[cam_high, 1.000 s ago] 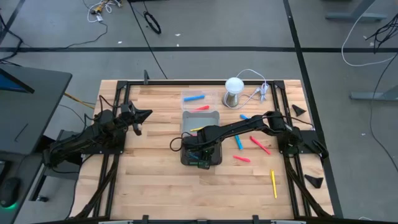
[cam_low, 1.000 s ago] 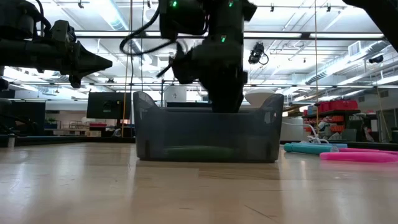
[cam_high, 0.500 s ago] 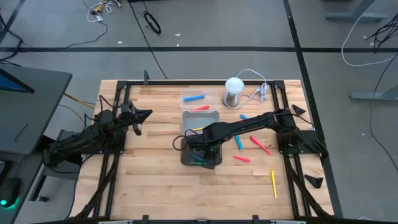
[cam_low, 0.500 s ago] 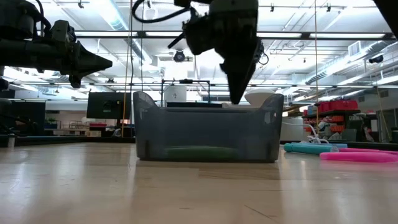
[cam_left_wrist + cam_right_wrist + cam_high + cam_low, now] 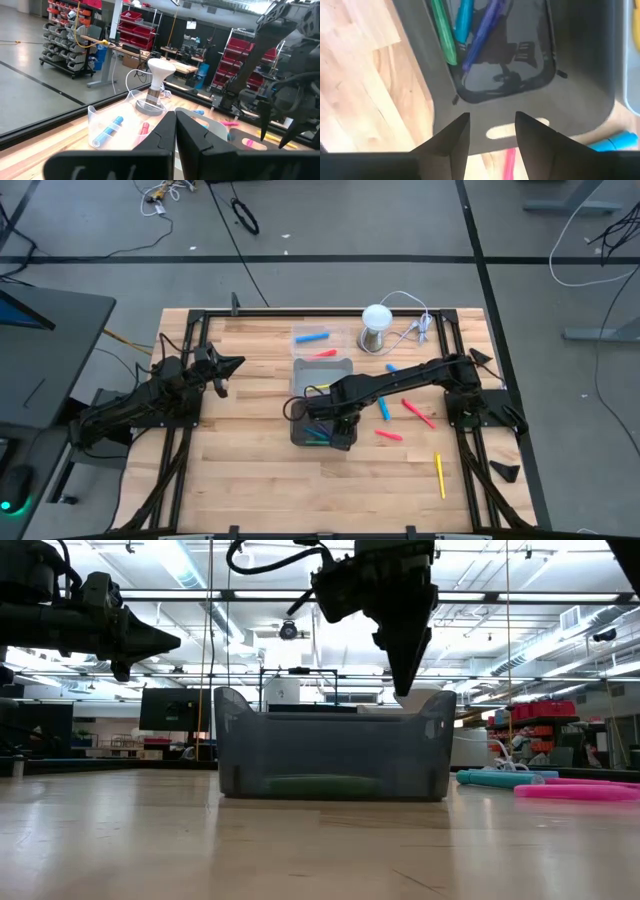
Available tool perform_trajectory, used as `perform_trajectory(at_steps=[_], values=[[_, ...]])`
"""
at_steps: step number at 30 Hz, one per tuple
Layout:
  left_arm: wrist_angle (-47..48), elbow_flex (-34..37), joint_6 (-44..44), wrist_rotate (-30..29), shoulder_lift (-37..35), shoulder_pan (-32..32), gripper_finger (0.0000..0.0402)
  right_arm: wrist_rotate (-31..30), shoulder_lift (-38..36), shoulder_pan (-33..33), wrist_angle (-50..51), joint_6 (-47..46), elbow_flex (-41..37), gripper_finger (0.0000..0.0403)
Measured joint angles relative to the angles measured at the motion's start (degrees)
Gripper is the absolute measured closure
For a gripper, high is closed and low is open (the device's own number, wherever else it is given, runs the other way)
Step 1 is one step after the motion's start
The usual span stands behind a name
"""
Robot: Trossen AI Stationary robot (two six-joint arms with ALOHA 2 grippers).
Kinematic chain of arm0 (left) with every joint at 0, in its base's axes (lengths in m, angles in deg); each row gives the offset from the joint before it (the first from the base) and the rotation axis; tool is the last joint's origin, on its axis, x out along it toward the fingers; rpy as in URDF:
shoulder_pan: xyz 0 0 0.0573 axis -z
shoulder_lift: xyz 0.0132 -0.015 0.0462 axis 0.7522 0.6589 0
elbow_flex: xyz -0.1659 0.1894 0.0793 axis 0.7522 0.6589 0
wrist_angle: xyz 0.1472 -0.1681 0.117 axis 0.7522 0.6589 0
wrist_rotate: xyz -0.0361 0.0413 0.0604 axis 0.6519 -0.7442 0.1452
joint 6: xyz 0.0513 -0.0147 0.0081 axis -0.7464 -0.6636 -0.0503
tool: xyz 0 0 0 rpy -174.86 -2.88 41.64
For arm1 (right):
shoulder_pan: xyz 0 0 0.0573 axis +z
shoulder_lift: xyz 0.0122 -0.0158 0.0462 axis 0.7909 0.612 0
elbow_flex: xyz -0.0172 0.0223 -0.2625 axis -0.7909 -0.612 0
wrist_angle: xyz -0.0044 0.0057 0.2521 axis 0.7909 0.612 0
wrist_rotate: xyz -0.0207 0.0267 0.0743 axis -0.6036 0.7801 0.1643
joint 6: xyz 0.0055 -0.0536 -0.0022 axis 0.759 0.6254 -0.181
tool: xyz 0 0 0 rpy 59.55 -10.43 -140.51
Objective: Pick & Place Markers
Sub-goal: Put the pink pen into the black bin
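The right gripper (image 5: 338, 423), released and empty, is seen above the grey tray (image 5: 345, 365), where several markers (image 5: 451, 35) are already lodged. Loose markers (image 5: 384, 409) lie on the bench beside the tray, nearer this arm; the left gripper (image 5: 232, 364) is clenched, well apart.

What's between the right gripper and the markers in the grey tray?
Nothing: in the right wrist view the right gripper hangs open above the grey tray, its markers in plain sight.
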Motion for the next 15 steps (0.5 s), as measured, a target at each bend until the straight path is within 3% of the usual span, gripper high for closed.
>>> perform_trajectory(at_steps=[9, 15], values=[[0.0, 0.0, 0.0, 0.0, 0.0, 0.0, 0.0388, -1.8, -2.4, 1.8, 1.4, -1.1, -0.7, 0.0246], [0.0, 0.0, 0.0, 0.0, 0.0, 0.0, 0.0388, -1.9, -7.1, 2.2, 0.0, -4.0, -8.8, 0.0246]])
